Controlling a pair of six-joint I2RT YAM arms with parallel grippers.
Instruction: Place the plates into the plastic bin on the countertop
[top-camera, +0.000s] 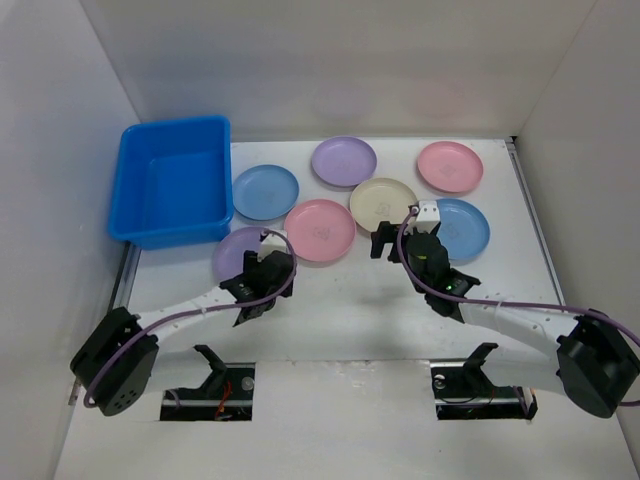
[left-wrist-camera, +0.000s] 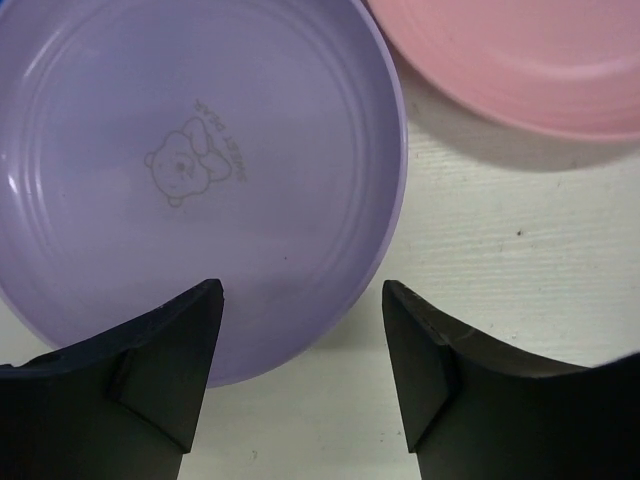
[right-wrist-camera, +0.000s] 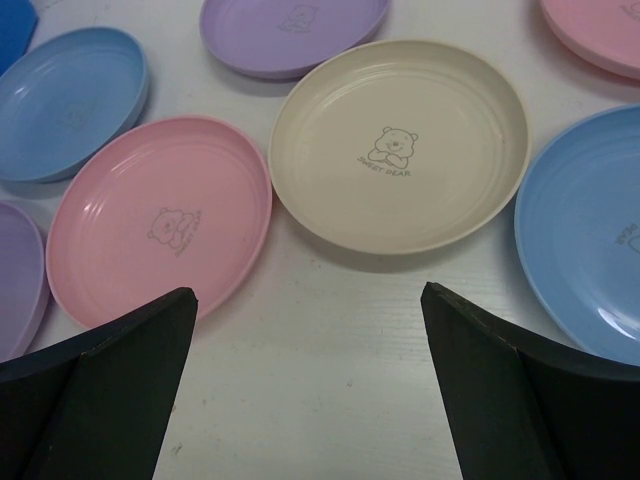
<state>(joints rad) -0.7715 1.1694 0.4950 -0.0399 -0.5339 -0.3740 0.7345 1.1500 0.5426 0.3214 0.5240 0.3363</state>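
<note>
**Desk** (top-camera: 330, 320): flat white surface with white walls (top-camera: 300, 60) on three sides. It carries everything listed below.

**Plastic bin** (top-camera: 180, 185): bright blue rectangular tub with a rolled rim. It stands at the far left of the desk, close to the left wall.

**Plates, seven, round and shallow.** All lie flat on the desk, outside the bin and to its right.
- Far purple plate (top-camera: 344, 161): at the back, in the middle.
- Far pink plate (top-camera: 450, 166): at the back right.
- Left blue plate (top-camera: 265, 192): just beside the bin's right wall.
- Cream plate (top-camera: 380, 198): central, with a small bear print (right-wrist-camera: 398, 143) at its centre.
- Near pink plate (top-camera: 320, 230): in front of the left blue and cream plates. Whether it touches the cream plate cannot be told.
- Right blue plate (top-camera: 470, 230): partly hidden behind the right arm.
- Near purple plate (top-camera: 232, 252): just in front of the bin's near right corner and partly covered by the left arm. Its bear mark shows in the left wrist view.

**Left hand** (left-wrist-camera: 300, 300): fingers spread apart, gripping nothing. One finger lies across the near rim of the near purple plate and the other lies over bare desk just outside that rim. Whether they touch the plate cannot be told.

**Right hand** (right-wrist-camera: 308, 295): fingers spread wide, gripping nothing. It is over bare desk just short of the cream plate, with the near pink plate off its left finger and the right blue plate off its right finger.
</note>
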